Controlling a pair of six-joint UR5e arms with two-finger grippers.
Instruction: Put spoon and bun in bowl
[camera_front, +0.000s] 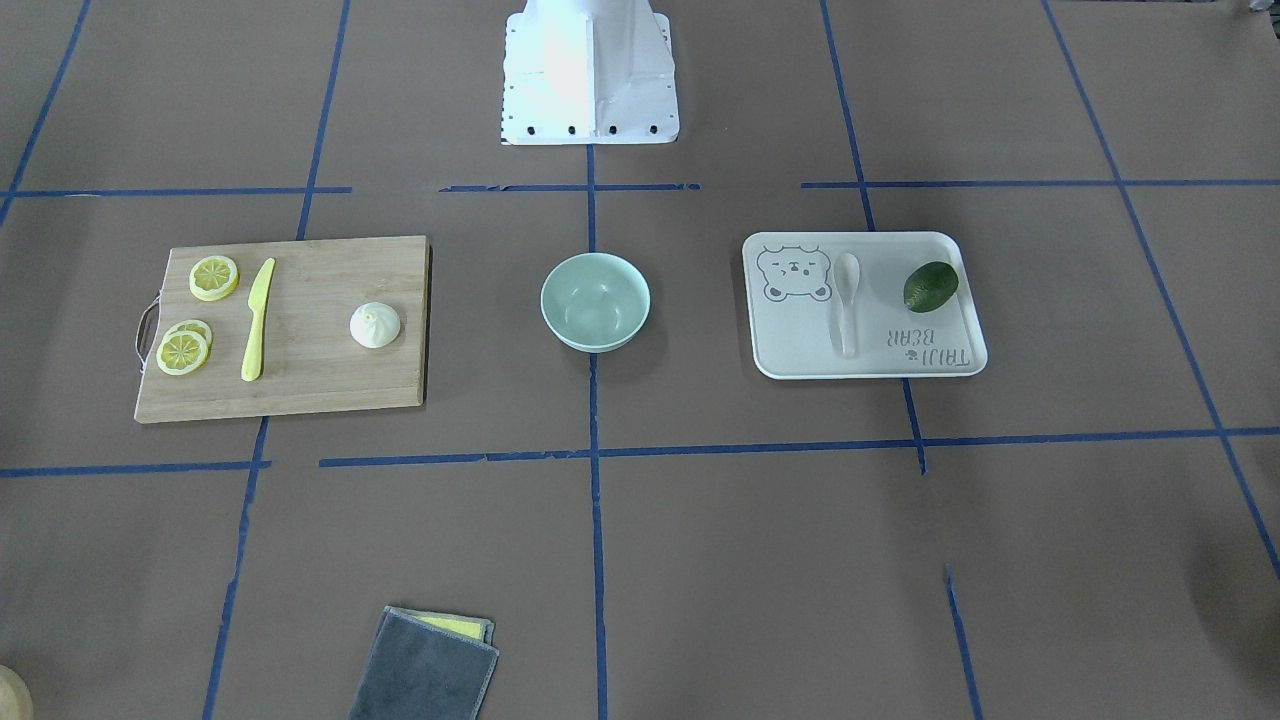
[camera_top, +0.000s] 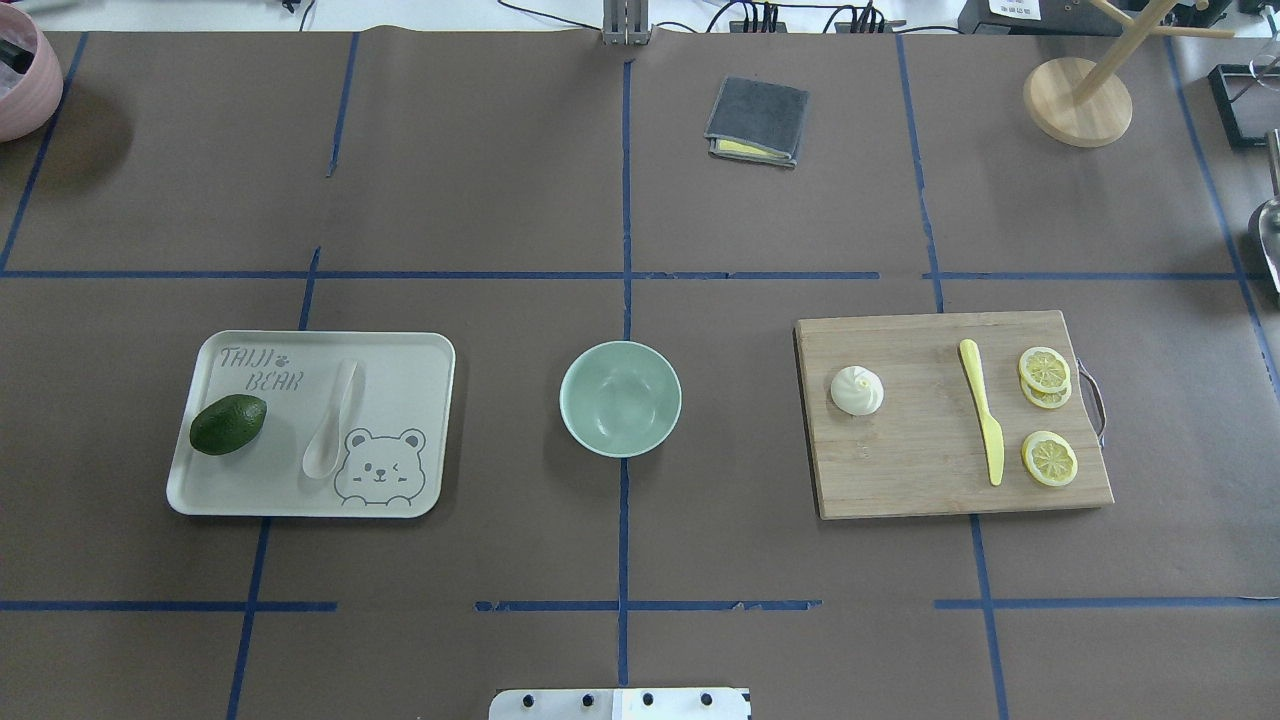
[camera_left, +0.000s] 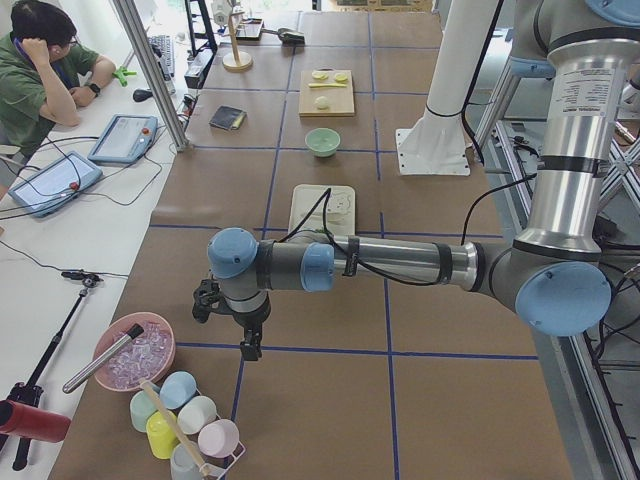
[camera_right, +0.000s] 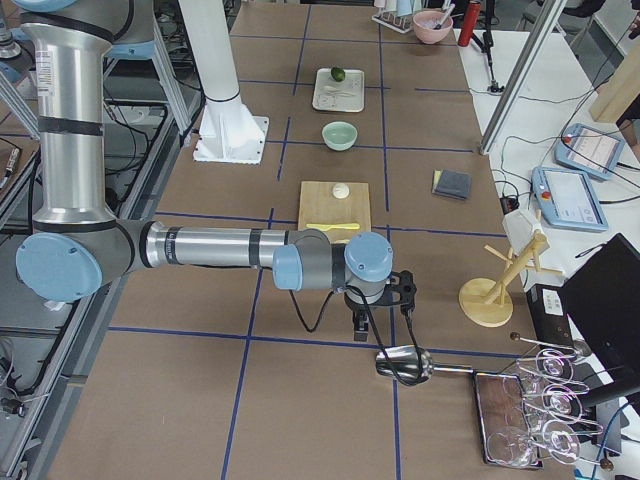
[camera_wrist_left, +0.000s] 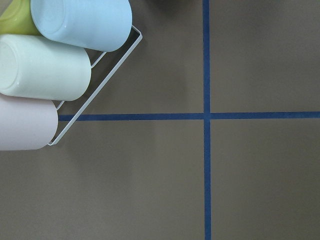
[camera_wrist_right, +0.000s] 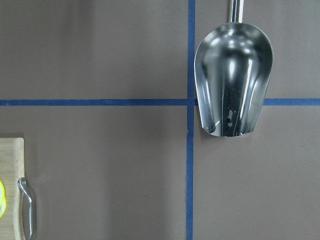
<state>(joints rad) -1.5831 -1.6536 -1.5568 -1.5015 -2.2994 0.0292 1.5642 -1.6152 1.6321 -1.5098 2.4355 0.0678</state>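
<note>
left pincer (camera_left: 247, 348) and right pincer (camera_right: 359, 333) show only from the side, holding nothing: whether open or closed cannot be told. well beyond them: spoon (camera_top: 333, 420) on tray (camera_top: 400, 370), bun (camera_top: 857, 390) on cutting board (camera_top: 900, 460), bowl (camera_top: 620, 398) between, both outside it.

Overhead, front views oppose, sharing bowl (camera_top: 620, 398); side views along table (camera_left: 330, 400); wrist cameras close, straight down.

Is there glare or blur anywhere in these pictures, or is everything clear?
Front-facing view: the white robot base is overexposed and washed out. Right wrist view: the metal scoop shows bright reflections but looks sharp. Overhead view: even light, only a soft shadow by the bowl.
</note>
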